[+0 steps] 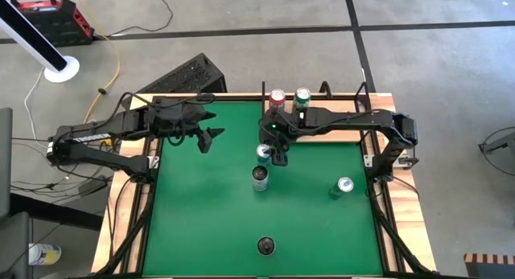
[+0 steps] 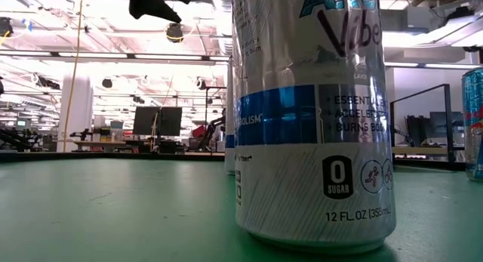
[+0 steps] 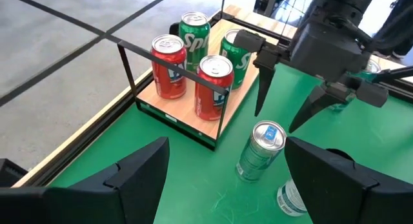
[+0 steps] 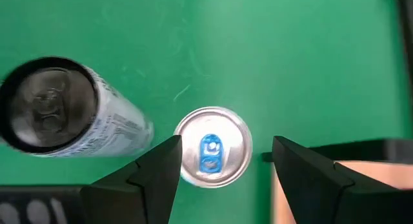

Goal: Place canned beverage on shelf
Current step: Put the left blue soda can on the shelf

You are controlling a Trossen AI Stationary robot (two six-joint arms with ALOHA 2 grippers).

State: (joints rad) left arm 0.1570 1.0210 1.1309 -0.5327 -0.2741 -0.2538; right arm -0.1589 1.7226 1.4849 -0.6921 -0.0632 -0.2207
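A silver can with a blue tab stands upright on the green table, also seen in the left wrist view and the high view. My right gripper is open, points down and hovers just above this can, one finger on each side of its top, touching nothing. The shelf, a pale-wood panel with a black wire frame, sits at the table's far edge and carries two red cans and two green cans. My left gripper is open and empty over the table's far left.
A taller dark-topped can stands just near of the silver one, also in the right wrist view. Another can stands at the right. A white and blue can stands at the near edge and fills the low view.
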